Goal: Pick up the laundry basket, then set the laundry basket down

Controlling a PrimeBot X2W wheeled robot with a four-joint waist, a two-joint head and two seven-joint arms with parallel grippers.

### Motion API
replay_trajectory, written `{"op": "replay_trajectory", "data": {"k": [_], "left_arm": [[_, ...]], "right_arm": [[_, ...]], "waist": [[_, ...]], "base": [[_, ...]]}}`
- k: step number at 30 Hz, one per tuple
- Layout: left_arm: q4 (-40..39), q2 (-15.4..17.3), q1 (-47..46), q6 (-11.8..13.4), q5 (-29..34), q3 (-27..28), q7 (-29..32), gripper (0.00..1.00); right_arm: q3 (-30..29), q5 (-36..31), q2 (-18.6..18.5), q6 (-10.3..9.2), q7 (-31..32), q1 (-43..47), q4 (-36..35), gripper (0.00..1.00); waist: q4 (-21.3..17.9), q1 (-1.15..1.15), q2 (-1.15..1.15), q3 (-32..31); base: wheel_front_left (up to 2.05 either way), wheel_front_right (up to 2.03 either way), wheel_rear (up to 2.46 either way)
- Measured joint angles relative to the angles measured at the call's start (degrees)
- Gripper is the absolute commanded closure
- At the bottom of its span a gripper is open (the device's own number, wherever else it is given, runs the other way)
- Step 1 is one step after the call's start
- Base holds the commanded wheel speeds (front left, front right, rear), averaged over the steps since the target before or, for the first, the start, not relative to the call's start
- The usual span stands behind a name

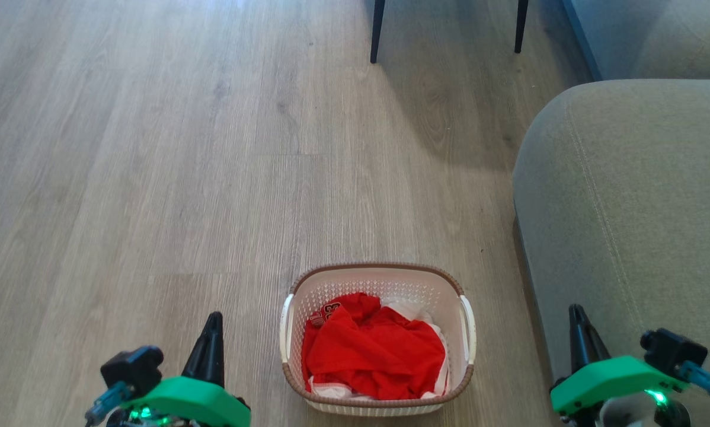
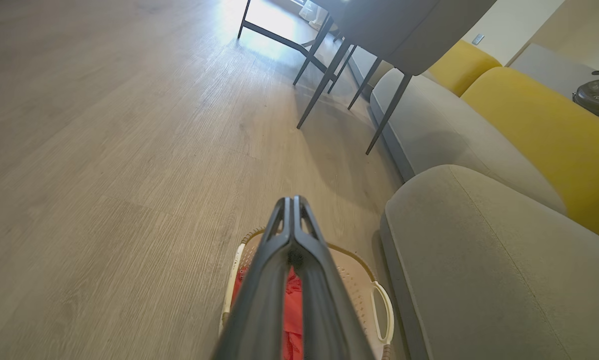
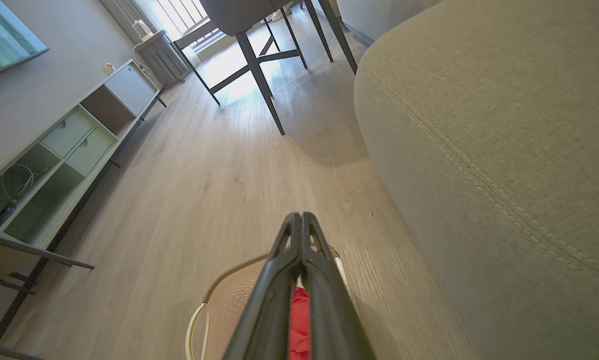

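1. The laundry basket (image 1: 384,283) is sitting upright on the wood floor (image 1: 153,148), just beside the grey-green sofa (image 1: 627,207), with red and white clothes (image 1: 373,350) lying bunched inside.
2. My left fingers (image 1: 214,325) are hovering off the basket's left side, pressed tight together and gripping nothing.
3. My right fingers (image 1: 577,317) are doing the same on the other side, clenched on nothing, close by the sofa.
4. Neither pair is touching the white handles (image 1: 284,326) yet.
5. In both wrist views the basket is peeking out from under my fingers, and dark chair legs (image 1: 377,29) are standing further off across the floor.
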Motion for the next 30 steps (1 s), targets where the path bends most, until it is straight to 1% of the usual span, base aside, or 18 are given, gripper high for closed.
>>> {"op": "replay_trajectory", "data": {"k": [30], "left_arm": [[0.70, 0.15, -2.31, -1.97, -19.06, 3.76, 4.32, 1.00]], "right_arm": [[-2.54, 17.81, -0.09, 0.00, 4.53, -1.96, 0.41, 1.00]], "waist": [[-1.27, 0.00, 0.00, 0.41]], "base": [[0.00, 0.00, 0.00]]}}
